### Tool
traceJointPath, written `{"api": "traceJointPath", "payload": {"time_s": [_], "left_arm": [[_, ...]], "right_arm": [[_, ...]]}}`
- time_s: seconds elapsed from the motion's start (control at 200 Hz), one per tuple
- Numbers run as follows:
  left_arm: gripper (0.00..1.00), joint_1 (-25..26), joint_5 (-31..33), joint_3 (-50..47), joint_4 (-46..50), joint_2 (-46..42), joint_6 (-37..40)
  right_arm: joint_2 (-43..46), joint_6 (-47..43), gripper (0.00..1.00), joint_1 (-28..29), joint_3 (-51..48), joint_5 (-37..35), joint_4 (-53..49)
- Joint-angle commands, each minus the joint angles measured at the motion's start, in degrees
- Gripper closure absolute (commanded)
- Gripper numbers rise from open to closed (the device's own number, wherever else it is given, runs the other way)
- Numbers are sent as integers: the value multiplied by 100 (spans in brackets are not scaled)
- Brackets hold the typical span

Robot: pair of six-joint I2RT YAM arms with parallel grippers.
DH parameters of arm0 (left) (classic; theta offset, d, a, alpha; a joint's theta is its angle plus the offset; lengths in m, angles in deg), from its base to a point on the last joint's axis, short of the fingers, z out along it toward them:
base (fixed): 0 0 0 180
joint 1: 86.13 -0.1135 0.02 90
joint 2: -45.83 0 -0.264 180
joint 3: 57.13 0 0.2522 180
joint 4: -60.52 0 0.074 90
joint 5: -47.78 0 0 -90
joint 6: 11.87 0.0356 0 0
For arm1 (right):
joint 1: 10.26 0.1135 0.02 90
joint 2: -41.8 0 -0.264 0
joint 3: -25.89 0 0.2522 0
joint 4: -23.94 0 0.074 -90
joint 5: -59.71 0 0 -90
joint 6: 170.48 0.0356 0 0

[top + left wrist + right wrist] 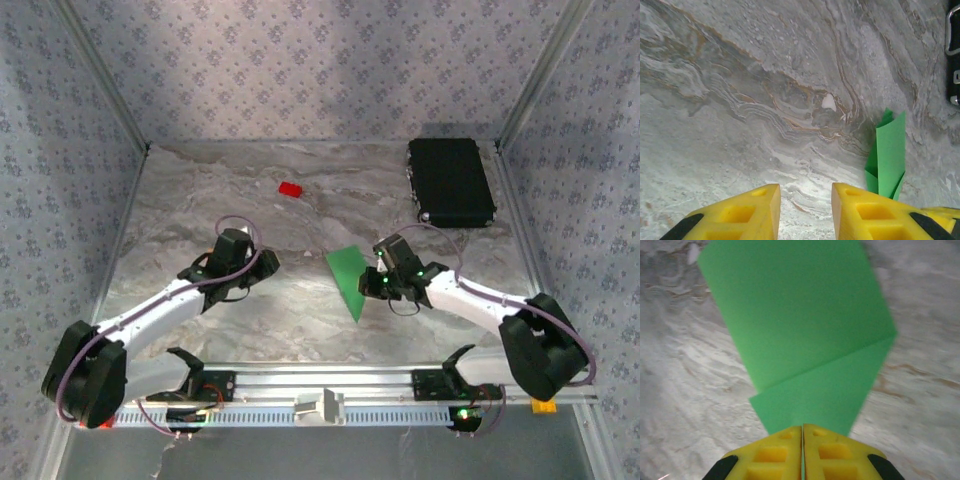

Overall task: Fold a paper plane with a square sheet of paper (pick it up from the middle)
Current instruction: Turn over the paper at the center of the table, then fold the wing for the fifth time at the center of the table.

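My right jaws are pressed together on the right edge of the paper (800,335); a thin green line shows in the seam between the yellow fingers (770,455). The paper sits mid-bench, just right of centre, folded to a wedge with its point toward me. One crease runs across it. That wrist view is blurred, and the paper's far corner is cut off at the top of frame. I cannot tell whether it lies flat or is lifted.

My left jaws stand spread with nothing between them, over bare bench (200,200) well left of the paper. From that wrist, the paper's lower end is hidden behind one finger.

There is open marble to the left and in front. The red block (291,189) lies far back, well apart. The case (450,180) fills the far right corner, close to the wall frame.
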Motion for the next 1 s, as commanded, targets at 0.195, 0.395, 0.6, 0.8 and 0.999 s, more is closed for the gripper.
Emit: {"api": "traceJointPath", "payload": {"time_s": [0.195, 0.395, 0.6, 0.8, 0.999], "left_arm": [[69, 169, -547, 339, -412, 480, 84], [70, 186, -672, 390, -507, 666, 86], [72, 192, -865, 416, -622, 834, 25], [73, 196, -1080, 416, -766, 1002, -36], [74, 267, -1420, 547, -956, 1220, -8]], "right_arm": [[-871, 446, 90, -33, -158, 685, 810], [-981, 1312, 89, 58, -457, 304, 947], [-1011, 3191, 90, 390, -797, -166, 1479], [-1015, 5323, 92, 1118, -1312, -958, 2778], [-169, 5379, 92, 1398, -1280, -1719, 2637]]}}
